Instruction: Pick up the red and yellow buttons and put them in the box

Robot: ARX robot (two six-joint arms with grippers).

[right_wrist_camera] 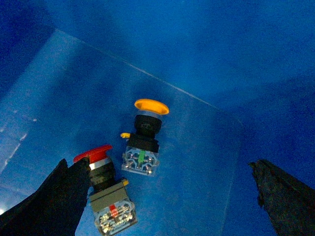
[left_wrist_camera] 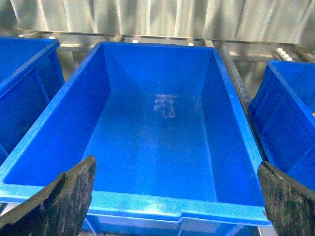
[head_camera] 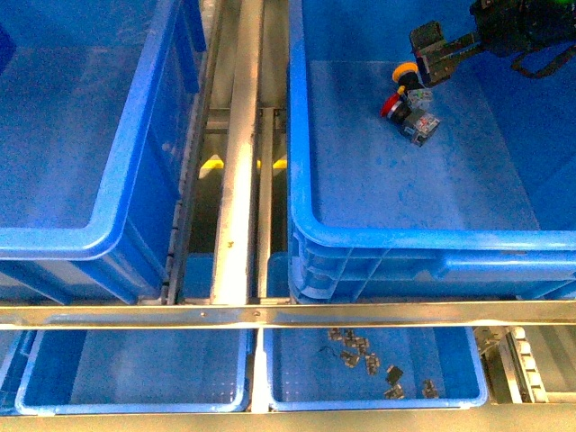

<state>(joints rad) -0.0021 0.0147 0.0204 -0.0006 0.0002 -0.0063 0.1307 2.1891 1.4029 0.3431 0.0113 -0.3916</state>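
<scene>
The red button (head_camera: 396, 108) and the yellow button (head_camera: 404, 70) lie side by side on the floor of the large blue box (head_camera: 405, 238) at the right, near its far side. My right gripper (head_camera: 436, 52) hangs open just beyond them, holding nothing. In the right wrist view the yellow button (right_wrist_camera: 147, 123) lies between the spread fingers. The red button (right_wrist_camera: 101, 169) is close beside one finger (right_wrist_camera: 54, 201), apparently without touching it. The right gripper (right_wrist_camera: 165, 169) is empty. My left gripper (left_wrist_camera: 175, 164) is open above the near rim of an empty large bin (left_wrist_camera: 147, 204).
A second large blue bin (head_camera: 90, 238) stands at the left, across a metal beam (head_camera: 238, 180). A metal rail (head_camera: 288, 313) crosses in front. Below it sit two shallow blue trays, the left one (head_camera: 135, 405) bare and the right one (head_camera: 378, 405) holding several small dark parts.
</scene>
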